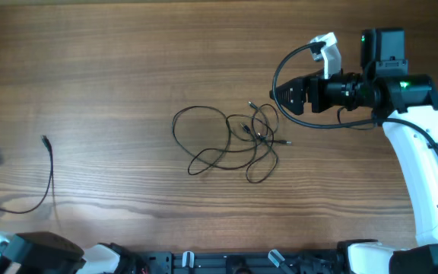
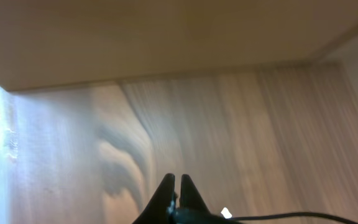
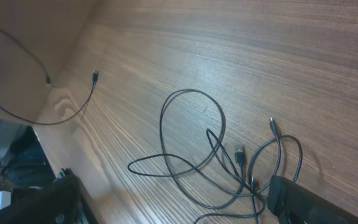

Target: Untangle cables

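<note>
Overhead: two cables [image 1: 234, 141] are seen tangled mid-table [image 1: 128, 61], with one separate wire [image 1: 49, 171] far left. The right gripper [image 1: 278, 97] is held at a slant, pointed at the tangle.

Left wrist: the left gripper [image 2: 176, 185] is pressed closed on a cable.

Right wrist: the jaws are spread wide, with the tangle beyond them.

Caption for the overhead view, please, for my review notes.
Tangled cables lie in loose loops on the table, the right gripper close by with jaws open.
</note>
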`<state>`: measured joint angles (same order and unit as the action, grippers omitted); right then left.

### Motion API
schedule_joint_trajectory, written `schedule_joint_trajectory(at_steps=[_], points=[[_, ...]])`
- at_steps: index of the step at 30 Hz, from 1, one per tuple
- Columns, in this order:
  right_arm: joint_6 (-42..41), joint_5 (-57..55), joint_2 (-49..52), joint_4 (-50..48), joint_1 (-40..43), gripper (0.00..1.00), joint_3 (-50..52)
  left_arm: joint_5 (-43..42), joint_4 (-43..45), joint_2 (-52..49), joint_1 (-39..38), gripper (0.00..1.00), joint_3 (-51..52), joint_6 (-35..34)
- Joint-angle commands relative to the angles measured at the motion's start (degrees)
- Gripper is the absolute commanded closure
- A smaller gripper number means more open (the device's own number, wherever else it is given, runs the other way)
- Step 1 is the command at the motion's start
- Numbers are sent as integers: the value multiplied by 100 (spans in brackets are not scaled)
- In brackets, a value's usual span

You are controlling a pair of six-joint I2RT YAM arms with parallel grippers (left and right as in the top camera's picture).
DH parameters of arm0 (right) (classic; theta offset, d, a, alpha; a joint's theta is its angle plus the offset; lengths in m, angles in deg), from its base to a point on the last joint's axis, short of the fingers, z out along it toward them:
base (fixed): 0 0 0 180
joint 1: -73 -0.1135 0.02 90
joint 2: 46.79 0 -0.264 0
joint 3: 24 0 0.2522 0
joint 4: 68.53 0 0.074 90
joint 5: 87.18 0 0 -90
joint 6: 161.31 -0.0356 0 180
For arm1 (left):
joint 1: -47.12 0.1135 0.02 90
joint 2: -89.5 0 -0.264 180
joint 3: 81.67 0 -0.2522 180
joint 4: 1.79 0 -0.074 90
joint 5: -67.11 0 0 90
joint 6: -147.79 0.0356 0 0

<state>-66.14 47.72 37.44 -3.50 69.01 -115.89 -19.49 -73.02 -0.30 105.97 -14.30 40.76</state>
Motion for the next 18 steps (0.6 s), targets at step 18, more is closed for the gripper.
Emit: schedule_joint_trajectory(at_steps=[18], points=[[-131,-35,59,-15,-9,1,-13,-935,-1373,-1453,-581,96,-33,-811]])
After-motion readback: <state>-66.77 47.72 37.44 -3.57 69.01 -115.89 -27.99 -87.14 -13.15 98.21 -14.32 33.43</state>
